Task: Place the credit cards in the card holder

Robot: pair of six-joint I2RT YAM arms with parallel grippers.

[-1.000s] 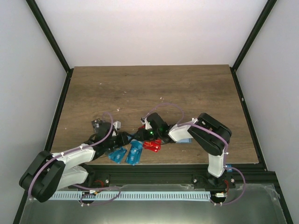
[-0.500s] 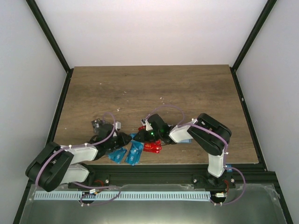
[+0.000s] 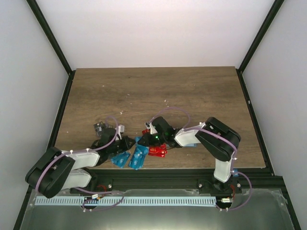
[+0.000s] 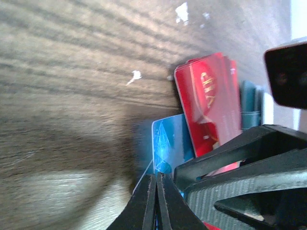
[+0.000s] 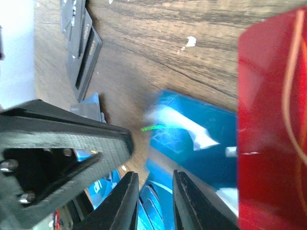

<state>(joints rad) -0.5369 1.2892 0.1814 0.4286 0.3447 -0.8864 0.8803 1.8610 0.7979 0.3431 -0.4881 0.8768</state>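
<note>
Holder (image 4: pixel 248 103) flat on the table (image 3: pixel 192 96), close to the near edge and right of centre, partly under the right arm. Just left of it, red cards (image 3: pixel 157 150) in a loose overlapping stack. Left again, blue cards (image 3: pixel 138 156) fanned along the near edge. One single blue card (image 4: pixel 169 141) lying against the left side of the red stack. Dark cards (image 3: pixel 100 128) farther left, apart from the rest.

Left gripper (image 4: pixel 157 179) low over that single blue card, fingers pressed together at its corner; whether pinching the card, impossible to tell. Right gripper (image 5: pixel 154 176) reaching in from the right, close to the left one, fingers a narrow gap apart, only blue cards showing through the gap.
</note>
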